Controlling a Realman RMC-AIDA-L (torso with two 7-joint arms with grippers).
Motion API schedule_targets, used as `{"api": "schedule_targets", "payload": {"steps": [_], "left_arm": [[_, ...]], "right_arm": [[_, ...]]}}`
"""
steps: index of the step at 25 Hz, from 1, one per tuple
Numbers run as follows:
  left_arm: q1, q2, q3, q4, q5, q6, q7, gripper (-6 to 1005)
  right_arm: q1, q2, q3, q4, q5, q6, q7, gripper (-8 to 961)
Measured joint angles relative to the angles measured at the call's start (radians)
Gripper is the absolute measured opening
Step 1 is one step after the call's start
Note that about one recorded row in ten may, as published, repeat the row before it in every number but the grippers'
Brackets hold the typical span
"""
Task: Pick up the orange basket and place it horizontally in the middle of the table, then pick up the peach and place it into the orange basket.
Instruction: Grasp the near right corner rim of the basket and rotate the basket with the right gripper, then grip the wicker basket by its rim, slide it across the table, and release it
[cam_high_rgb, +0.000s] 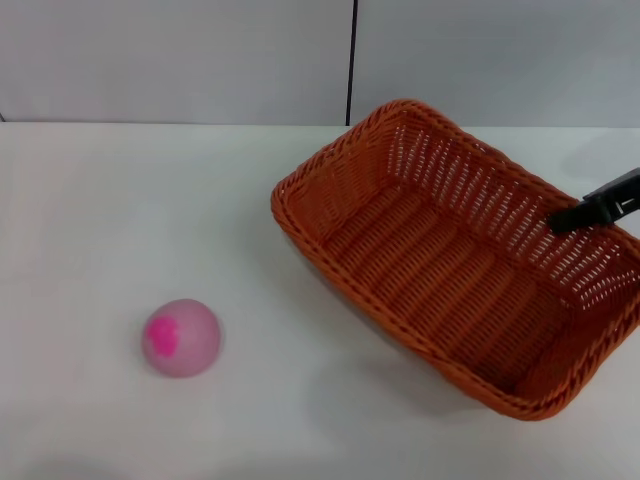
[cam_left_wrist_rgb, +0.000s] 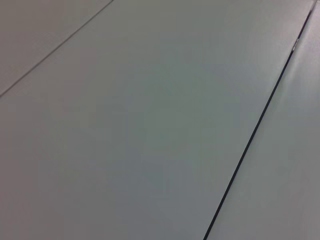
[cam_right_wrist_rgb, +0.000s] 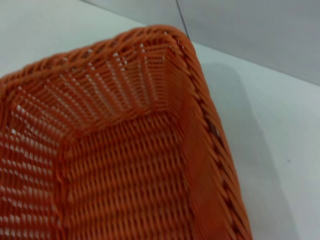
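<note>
The orange basket (cam_high_rgb: 455, 260) lies on the right of the white table (cam_high_rgb: 120, 220), turned diagonally, with its open top up and nothing inside. The right wrist view looks into one woven corner of the orange basket (cam_right_wrist_rgb: 125, 165) from close by. My right gripper (cam_high_rgb: 598, 207) reaches in from the right edge as a dark bar over the basket's far long wall, at rim height. The peach (cam_high_rgb: 181, 337), pale pink with a magenta patch, sits alone on the table to the front left, far from the basket. My left gripper is out of view.
A grey panelled wall (cam_high_rgb: 200, 60) with a dark vertical seam (cam_high_rgb: 351, 60) stands behind the table's far edge. The left wrist view shows only grey panels (cam_left_wrist_rgb: 150, 125) crossed by a dark seam.
</note>
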Motion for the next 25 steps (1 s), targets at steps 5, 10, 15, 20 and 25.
{"api": "schedule_targets", "payload": {"steps": [5,10,15,20,25], "left_arm": [[0.004,0.000,0.000,0.000,0.000,0.000,0.000,858],[0.010,0.000,0.000,0.000,0.000,0.000,0.000,858],[0.012,0.001,0.000,0.000,0.000,0.000,0.000,858],[0.007,0.001,0.000,0.000,0.000,0.000,0.000,858],[0.007,0.002,0.000,0.000,0.000,0.001,0.000,857]], "right_arm": [[-0.020,-0.024,0.006,0.004,0.109,-0.016,0.000,208],[-0.068,-0.066,0.059,0.004,0.321,-0.045,-0.029,181],[-0.090,-0.086,0.090,0.000,0.454,-0.075,-0.079,161],[-0.079,-0.115,0.105,0.013,0.550,-0.139,-0.131,166],[-0.026,-0.151,0.063,0.036,0.527,-0.196,-0.192,171]]}}
